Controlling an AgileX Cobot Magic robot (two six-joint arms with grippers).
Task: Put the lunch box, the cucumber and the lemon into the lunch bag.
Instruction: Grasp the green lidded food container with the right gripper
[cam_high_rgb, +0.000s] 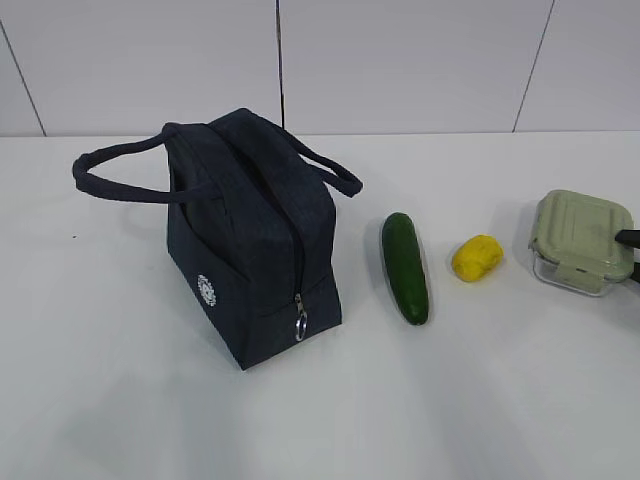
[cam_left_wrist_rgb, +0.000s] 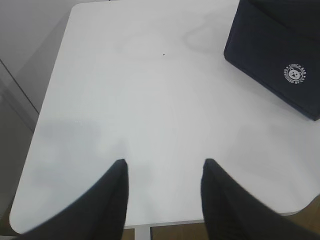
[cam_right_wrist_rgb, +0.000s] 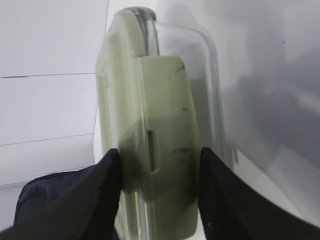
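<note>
Exterior view: lunch bag (cam_high_rgb: 250, 235) stands on the white table (cam_high_rgb: 100, 400), zipper ring pull (cam_high_rgb: 300, 325) at its near end; cucumber (cam_high_rgb: 405, 267) lies at its 3 o'clock, lemon (cam_high_rgb: 477, 257) beyond, lunch box (cam_high_rgb: 583, 241) farthest right, met at 3 o'clock by a dark tip of the right gripper (cam_high_rgb: 628, 238). Right wrist view alone shows that right gripper (cam_right_wrist_rgb: 159, 165) still open at the lunch box (cam_right_wrist_rgb: 150, 130), one finger (cam_right_wrist_rgb: 107, 170) by the sage lid, the other by the clear base. Left wrist view: left gripper (cam_left_wrist_rgb: 165, 175) released, jaws parted over bare table (cam_left_wrist_rgb: 125, 90); bag (cam_left_wrist_rgb: 280, 50) with round logo (cam_left_wrist_rgb: 295, 74) at 2 o'clock.
</note>
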